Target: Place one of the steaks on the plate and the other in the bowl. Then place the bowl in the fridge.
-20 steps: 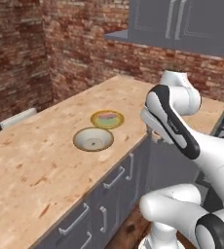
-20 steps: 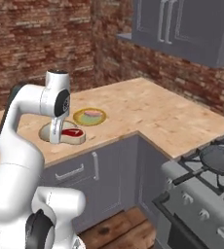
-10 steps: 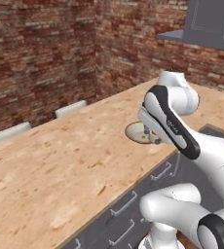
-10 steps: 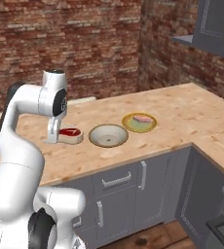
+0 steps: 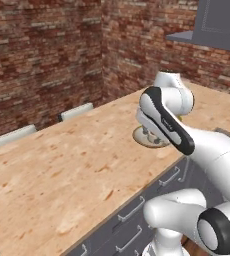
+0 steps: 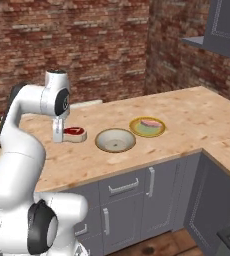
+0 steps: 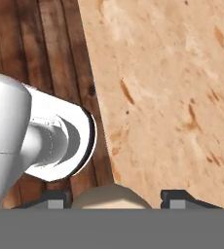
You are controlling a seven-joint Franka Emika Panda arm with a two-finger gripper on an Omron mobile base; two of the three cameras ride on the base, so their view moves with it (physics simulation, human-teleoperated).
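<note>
— Gripper (image 6: 58,135)?
— Clamped on the red steak (image 6: 73,131), just above the counter (image 6: 187,110), near its front edge.
— Advice for the carry to the fridge?
— Hold level, go slowly, avoid tipping.
— Count?
— Two steaks, with the paler steak (image 6: 149,123) on the single plate (image 6: 137,132). One pale bowl, between red steak and plate.

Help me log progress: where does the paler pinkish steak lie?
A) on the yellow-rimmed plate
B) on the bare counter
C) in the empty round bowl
A: the paler steak lies on the yellow-rimmed plate, beside the empty round bowl.
</note>
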